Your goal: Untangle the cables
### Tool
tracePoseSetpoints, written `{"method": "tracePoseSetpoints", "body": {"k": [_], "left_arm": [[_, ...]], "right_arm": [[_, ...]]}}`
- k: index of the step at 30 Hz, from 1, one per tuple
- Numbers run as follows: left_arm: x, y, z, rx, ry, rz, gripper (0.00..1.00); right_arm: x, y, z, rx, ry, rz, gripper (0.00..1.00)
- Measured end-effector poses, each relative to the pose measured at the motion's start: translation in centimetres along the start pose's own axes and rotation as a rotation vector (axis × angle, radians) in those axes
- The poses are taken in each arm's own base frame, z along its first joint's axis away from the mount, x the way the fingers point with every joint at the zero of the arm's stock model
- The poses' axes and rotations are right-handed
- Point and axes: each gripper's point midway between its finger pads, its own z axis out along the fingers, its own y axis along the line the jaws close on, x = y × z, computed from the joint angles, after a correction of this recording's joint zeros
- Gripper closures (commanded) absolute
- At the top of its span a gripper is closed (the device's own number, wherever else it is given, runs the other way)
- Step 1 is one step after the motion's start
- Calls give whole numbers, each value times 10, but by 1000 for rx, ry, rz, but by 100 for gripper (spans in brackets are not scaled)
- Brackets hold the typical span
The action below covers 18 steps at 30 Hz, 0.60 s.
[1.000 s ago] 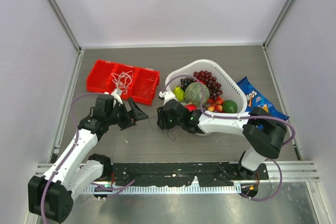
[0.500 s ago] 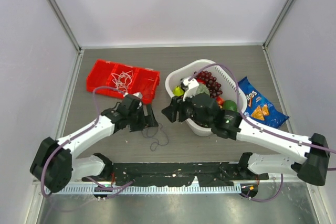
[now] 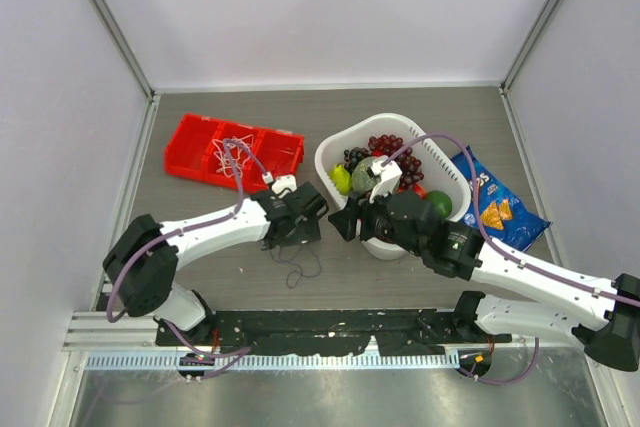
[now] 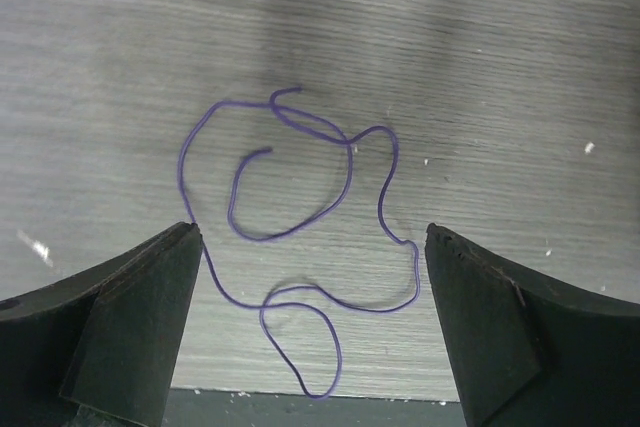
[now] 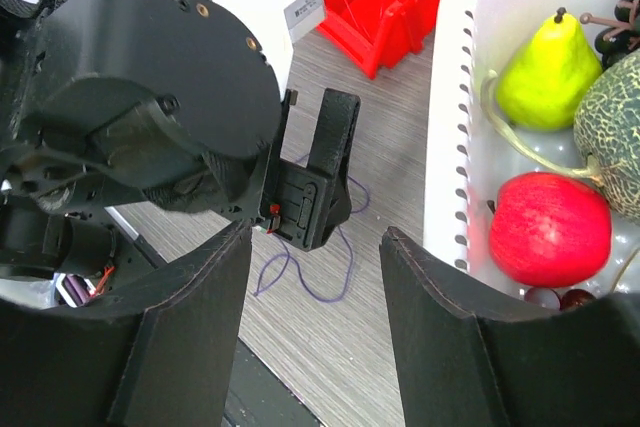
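A thin purple cable (image 4: 339,351) lies loose on the grey table in several open loops. It also shows in the top view (image 3: 303,265) and in the right wrist view (image 5: 326,299). My left gripper (image 4: 310,232) hangs open right above it, with a finger on either side of the loops and nothing held. It also shows in the top view (image 3: 300,235). My right gripper (image 5: 315,237) is open and empty just right of the left one, facing it, as the top view (image 3: 345,225) shows. A white cable (image 3: 232,155) lies coiled in the red bin (image 3: 195,147). No red cable shows.
A white basket (image 3: 330,157) of fruit stands right behind my right gripper: pear (image 5: 545,77), red apple (image 5: 550,232), melon, grapes. A blue chips bag (image 3: 495,202) lies right of it. The table's dark front edge is close below the purple cable.
My left gripper has moved right, from beside the red bin to over the purple cable. My right gripper has drawn back to the right, off the cable, toward the basket.
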Motion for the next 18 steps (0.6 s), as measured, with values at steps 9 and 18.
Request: {"method": "tracePoseSetpoints", "body": {"k": [9,18], "left_arm": [[26,0,-1,-119,59,-226,0],[38,-2,-2,-90,82,-405,0]], "right_arm": [[5,-11,-12,19,-8,0,40],[-8,-13,-29,15,-70,19,41]]}}
